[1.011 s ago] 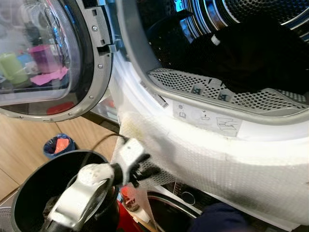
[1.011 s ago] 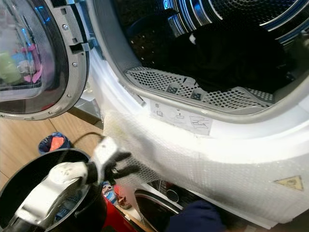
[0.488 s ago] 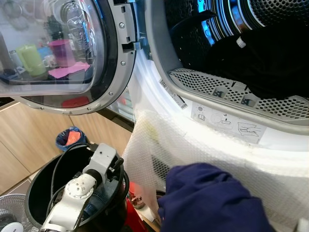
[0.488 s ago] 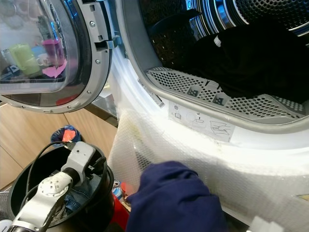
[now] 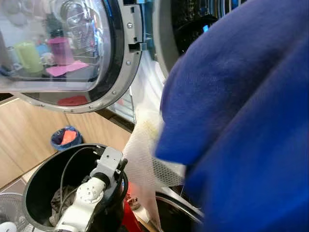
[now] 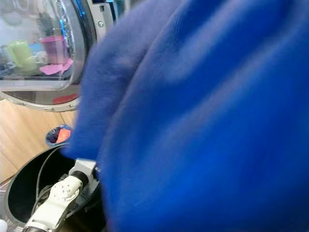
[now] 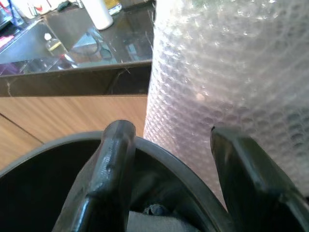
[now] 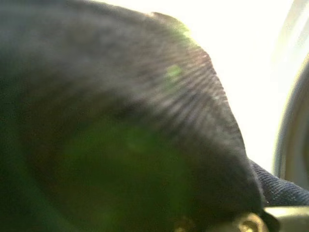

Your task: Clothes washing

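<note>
While the large blue knitted garment [image 5: 241, 121] hangs close before the head camera, covering most of the washing machine's round opening [image 5: 186, 29], the loading looks only partly done. It is raised level with the drum mouth on the robot's right side, not yet visibly inside. The right wrist view is pressed against dark cloth, so the right gripper seems to carry the garment, though I cannot tell how its fingers stand.

The left gripper [image 7: 169, 188] rests with its two black fingers [image 7: 108, 179] spread apart at the rim of the round black plastic laundry bucket [image 5: 36, 183], just beside the sheet of white bubble wrap [image 7: 227, 67] draped over the machine's front. It grips nothing. Some grey cloth [image 5: 60, 210] lies at the bottom of the bucket, so more pieces are likely left to move.

The glass-fronted, silver-rimmed door [image 5: 72, 53] stands swung open to the left. By my judgement, what remains is pushing the blue garment through the opening, emptying the bucket, and closing the door.
</note>
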### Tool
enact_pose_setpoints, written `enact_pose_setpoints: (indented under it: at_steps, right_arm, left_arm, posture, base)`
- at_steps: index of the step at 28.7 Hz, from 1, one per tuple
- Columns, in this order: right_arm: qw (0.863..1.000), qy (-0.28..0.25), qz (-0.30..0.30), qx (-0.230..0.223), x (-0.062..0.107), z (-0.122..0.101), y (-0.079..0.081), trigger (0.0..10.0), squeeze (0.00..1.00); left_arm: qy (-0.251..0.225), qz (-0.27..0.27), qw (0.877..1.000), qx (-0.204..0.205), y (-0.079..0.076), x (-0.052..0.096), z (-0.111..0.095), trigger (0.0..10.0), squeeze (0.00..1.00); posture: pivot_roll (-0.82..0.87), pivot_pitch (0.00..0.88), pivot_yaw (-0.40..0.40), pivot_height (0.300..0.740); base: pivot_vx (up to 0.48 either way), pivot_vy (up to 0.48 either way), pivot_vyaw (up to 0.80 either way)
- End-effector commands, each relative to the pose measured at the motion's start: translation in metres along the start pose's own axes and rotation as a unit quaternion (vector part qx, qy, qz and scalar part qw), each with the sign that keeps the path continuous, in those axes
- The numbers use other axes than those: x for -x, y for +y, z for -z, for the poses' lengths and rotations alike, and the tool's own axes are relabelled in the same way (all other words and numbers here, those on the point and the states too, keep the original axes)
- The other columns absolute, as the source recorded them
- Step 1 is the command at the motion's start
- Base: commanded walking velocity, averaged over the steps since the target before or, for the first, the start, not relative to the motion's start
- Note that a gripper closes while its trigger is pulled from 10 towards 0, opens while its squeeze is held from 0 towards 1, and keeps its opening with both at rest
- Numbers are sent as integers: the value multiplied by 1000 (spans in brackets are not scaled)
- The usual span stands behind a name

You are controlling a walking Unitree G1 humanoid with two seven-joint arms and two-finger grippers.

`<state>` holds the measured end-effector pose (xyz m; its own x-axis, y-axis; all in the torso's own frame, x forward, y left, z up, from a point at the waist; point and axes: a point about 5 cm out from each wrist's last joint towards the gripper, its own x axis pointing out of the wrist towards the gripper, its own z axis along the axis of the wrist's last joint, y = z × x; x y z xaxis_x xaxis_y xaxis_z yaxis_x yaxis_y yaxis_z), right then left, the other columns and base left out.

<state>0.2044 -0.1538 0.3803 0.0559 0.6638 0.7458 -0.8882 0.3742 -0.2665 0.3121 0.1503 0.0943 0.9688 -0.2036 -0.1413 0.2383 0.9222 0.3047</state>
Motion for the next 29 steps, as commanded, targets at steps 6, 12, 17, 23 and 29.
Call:
enact_pose_setpoints:
  at_steps: [6, 12, 17, 23, 29]
  right_arm:
    - [997, 69, -20, 8, -48, -2, -69, 0, 0]
    - [915, 189, 321, 154, -82, -15, -185, 0, 0]
    - [672, 86, 676, 290, -18, -98, -209, 0, 0]
    - [633, 162, 682, 328, 9, -80, -216, 9490, 0]
    - [659, 273, 658, 241, 42, -8, -221, 10000, 0]
  left_arm:
    - [3, -14, 1000, -6, 1, -2, 4, 10000, 0]
    - [9, -16, 1000, 4, -5, 1, 8, 10000, 0]
    - [5, -16, 1000, 10, -10, 4, 9, 10000, 0]
    - [6, -9, 1000, 10, -12, 3, 8, 10000, 0]
    - [29, 29, 999, 10, -20, 3, 13, 10000, 0]
  posture:
    - [114, 5, -12, 740]
    - [149, 3, -38, 740]
    - [158, 5, -44, 740]
    - [140, 12, -26, 740]
    - [138, 16, -19, 740]
  base:
    - [0, 0, 0]
    - [0, 0, 0]
    - [0, 0, 0]
    - [0, 0, 0]
    - [0, 0, 0]
